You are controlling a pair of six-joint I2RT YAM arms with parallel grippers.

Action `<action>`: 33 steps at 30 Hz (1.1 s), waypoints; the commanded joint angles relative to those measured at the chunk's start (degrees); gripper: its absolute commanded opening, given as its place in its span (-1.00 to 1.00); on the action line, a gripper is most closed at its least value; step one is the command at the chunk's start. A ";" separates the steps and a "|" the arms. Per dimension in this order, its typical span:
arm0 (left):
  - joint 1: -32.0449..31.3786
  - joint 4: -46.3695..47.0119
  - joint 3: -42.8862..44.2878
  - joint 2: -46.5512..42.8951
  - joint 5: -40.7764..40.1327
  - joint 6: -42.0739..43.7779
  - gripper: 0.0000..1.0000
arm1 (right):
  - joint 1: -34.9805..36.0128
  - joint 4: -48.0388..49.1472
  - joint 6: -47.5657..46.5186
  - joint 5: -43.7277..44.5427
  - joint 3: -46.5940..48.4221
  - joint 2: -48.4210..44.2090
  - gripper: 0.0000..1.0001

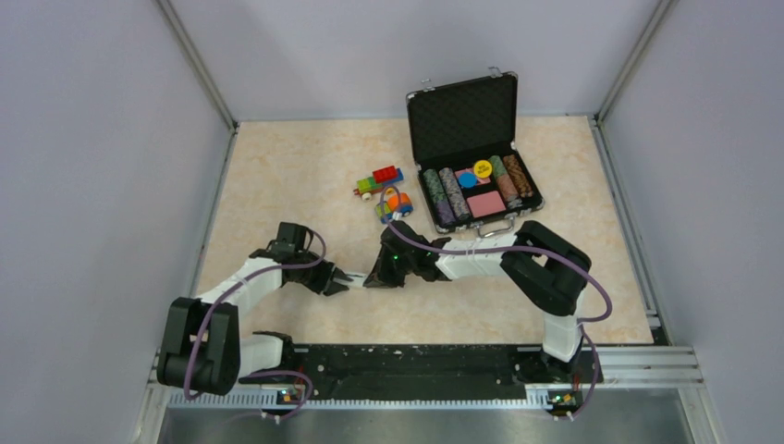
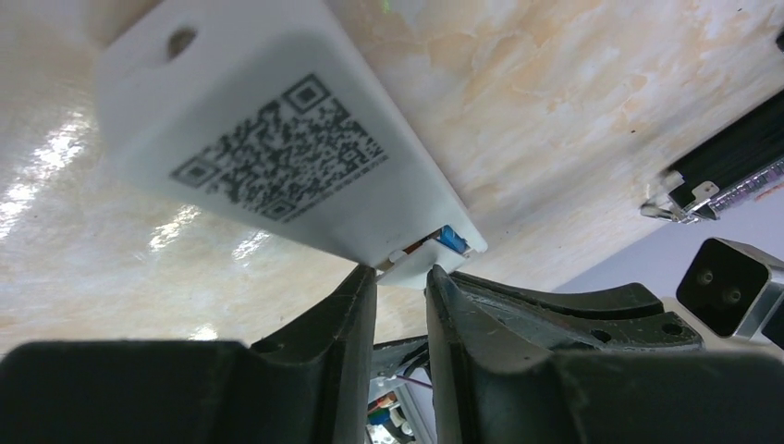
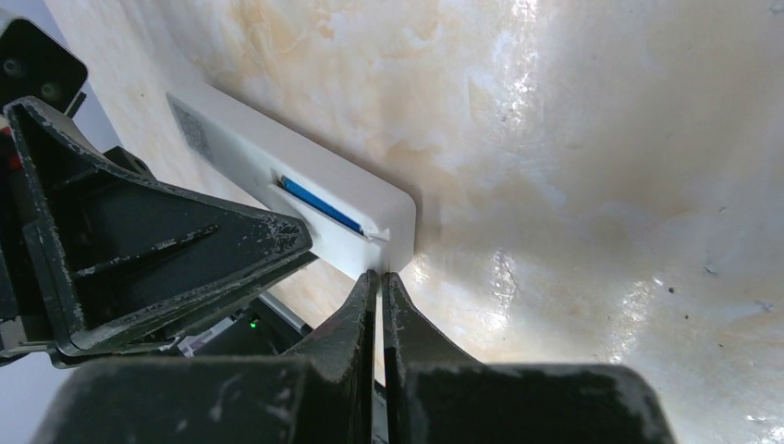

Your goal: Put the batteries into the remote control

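Beige marbled worktop [image 1: 277, 176] between grey walls [image 1: 111, 185]. The left arm [image 1: 250, 277] and right arm [image 1: 499, 259] reach low to its middle, tips meeting. The left tool [image 2: 402, 275] is narrow, tips at the end of the remote control [image 2: 277, 157]; whether they pinch it I cannot tell. The right tool [image 3: 380, 277] is closed, touching that same end, where a blue battery [image 3: 319, 203] sits in its slot. Beyond the right tool stand toy vehicles [image 1: 384, 192] and an open chip case [image 1: 476, 176].

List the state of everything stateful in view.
remote control: flat on table, QR side up, battery bay uncovered
blue battery: seated in the bay
left claw: open a crack, nothing seen in it, at the remote's end
right claw: shut, tips at the remote's corner
chip case: lid open
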 commanded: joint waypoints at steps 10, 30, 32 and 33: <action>-0.26 2.79 0.05 -0.60 1.11 0.34 -0.37 | 0.77 -0.04 -0.39 4.07 -2.21 -3.99 -1.00; -0.26 2.24 0.67 -1.14 1.00 2.02 -0.62 | 0.71 6.26 0.80 5.35 -5.97 -7.31 -0.70; -0.26 2.33 0.55 -0.80 0.91 2.27 -0.69 | 0.70 5.53 1.23 5.66 -6.15 -8.01 -0.55; -0.26 2.29 0.49 -0.65 0.90 2.29 -0.70 | 0.76 4.90 1.67 5.98 -6.14 -8.37 -0.48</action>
